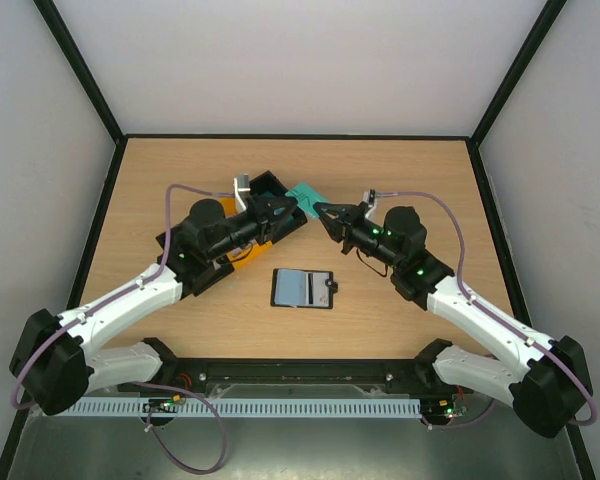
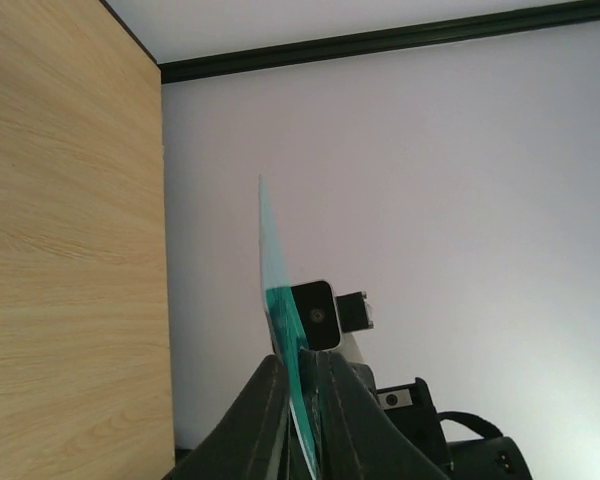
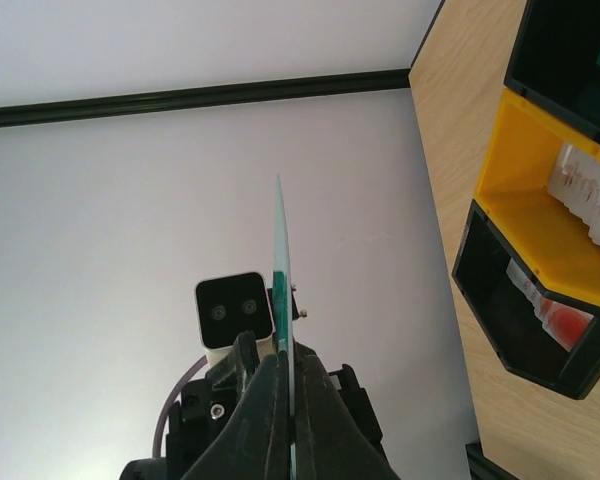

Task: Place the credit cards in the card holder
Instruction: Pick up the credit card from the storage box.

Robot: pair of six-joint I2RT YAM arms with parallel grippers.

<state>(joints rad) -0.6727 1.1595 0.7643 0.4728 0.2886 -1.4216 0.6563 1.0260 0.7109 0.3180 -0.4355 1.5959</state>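
A teal-green credit card (image 1: 303,192) is held in the air between both grippers, above the table's middle back. My left gripper (image 1: 288,205) is slightly open around its left part and my right gripper (image 1: 321,210) is shut on its right part. In the left wrist view the card (image 2: 277,290) stands edge-on between my left gripper's (image 2: 298,368) slightly open fingers. In the right wrist view the card (image 3: 280,250) stands edge-on in my right gripper (image 3: 290,362). The black card holder (image 1: 303,288) lies open on the table, nearer the arms' bases.
Black and yellow bins (image 1: 242,238) sit under the left arm. In the right wrist view the yellow bin (image 3: 525,190) holds a white card and a black bin (image 3: 480,270) holds a red-and-white card (image 3: 555,312). Dark rails edge the table.
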